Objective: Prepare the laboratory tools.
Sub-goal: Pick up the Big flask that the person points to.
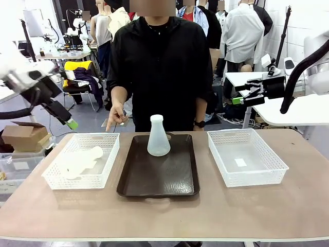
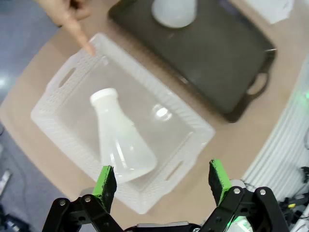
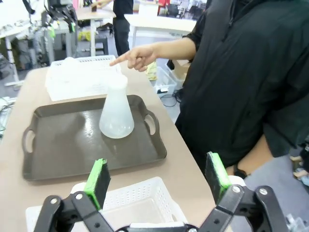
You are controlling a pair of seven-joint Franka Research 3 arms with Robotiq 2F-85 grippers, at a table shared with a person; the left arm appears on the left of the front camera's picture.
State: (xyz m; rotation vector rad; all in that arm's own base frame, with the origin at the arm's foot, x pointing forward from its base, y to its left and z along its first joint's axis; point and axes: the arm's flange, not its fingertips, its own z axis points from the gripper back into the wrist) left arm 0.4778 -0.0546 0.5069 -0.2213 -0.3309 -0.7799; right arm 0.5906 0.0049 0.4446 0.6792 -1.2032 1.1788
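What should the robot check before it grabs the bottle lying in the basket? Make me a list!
1. The left robot hand is open: ok, jaws wide apart.
2. It is aimed at the lying bottle: ok, it looks down on it in the left basket.
3. That bottle is free to grab: ok, it lies alone on its side.
4. The person's hand is out of the way: not ok, a finger points at the basket's far corner.
5. Room on the tray: ok, bare space around the standing bottle.
6. The right robot hand is out of the way: ok, open and raised at the right.
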